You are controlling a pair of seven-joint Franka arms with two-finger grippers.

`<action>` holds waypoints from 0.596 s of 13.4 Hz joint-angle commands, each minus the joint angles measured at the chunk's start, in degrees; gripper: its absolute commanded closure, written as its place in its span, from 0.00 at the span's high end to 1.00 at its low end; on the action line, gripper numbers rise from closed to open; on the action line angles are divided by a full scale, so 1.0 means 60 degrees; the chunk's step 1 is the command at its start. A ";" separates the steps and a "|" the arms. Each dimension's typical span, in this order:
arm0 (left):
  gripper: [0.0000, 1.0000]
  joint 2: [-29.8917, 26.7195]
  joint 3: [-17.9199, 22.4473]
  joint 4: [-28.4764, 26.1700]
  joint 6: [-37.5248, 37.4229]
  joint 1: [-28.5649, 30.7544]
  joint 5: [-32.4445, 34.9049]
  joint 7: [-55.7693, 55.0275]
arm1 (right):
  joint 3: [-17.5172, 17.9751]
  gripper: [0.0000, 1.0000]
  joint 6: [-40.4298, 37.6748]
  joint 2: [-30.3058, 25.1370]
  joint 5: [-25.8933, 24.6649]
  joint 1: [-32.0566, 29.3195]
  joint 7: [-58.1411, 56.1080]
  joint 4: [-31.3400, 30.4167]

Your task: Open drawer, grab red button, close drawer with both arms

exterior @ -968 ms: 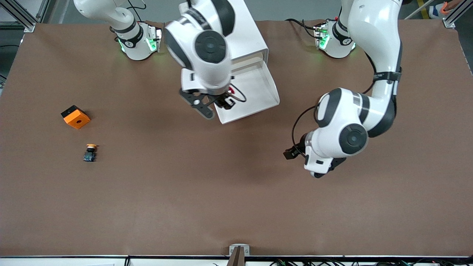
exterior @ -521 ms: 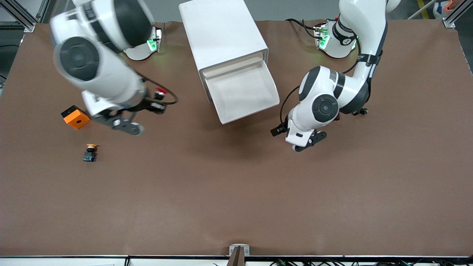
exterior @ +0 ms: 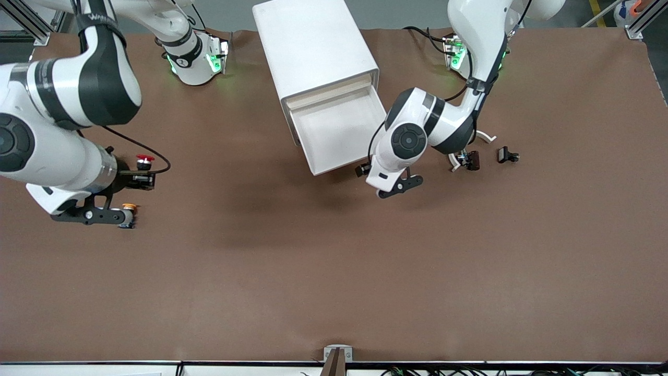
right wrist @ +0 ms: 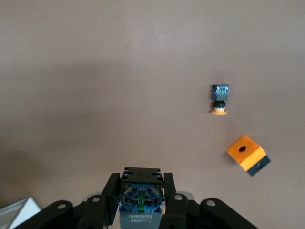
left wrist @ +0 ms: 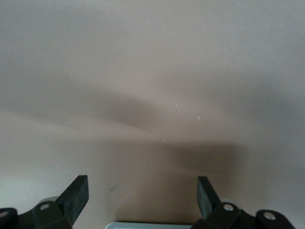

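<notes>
My right gripper [exterior: 142,178] is shut on the button [exterior: 144,158], whose red cap shows above the fingers. It holds it over the table at the right arm's end. In the right wrist view the button's black and blue body [right wrist: 141,193] sits between the closed fingers. The white cabinet [exterior: 313,47] has its drawer [exterior: 339,130] pulled open and empty. My left gripper [exterior: 361,169] is open and empty, low beside the drawer's front corner. In the left wrist view its fingers [left wrist: 76,195] stand wide apart over bare table.
The yellow-capped button [exterior: 128,209] lies under my right hand; it also shows in the right wrist view [right wrist: 219,99], near the orange block [right wrist: 245,153]. Two small black parts [exterior: 472,159] [exterior: 507,155] lie toward the left arm's end.
My right arm has swung away from the drawer to the right arm's end of the table, carrying the red button. My left arm has moved in to the drawer's front corner.
</notes>
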 commanded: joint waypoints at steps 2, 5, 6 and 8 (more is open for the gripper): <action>1.00 -0.0197 -0.0637 -0.0179 -0.0033 0.0030 -0.0208 -0.0186 | 0.0193 0.25 0.1680 -0.0192 -0.0334 -0.0768 -0.1272 -0.1456; 1.00 -0.0241 -0.1194 -0.0326 -0.0091 0.0031 -0.0690 -0.0200 | 0.0193 0.26 0.3729 -0.0104 -0.0334 -0.1267 -0.1787 -0.2643; 1.00 -0.0227 -0.1399 -0.0384 -0.0092 0.0031 -0.0823 -0.0331 | 0.0193 0.26 0.4374 -0.0046 -0.0334 -0.1399 -0.1919 -0.2980; 1.00 -0.0168 -0.1896 -0.0516 -0.0092 0.0016 -0.0824 -0.0478 | 0.0193 0.26 0.5430 0.0202 -0.0334 -0.1706 -0.2037 -0.3508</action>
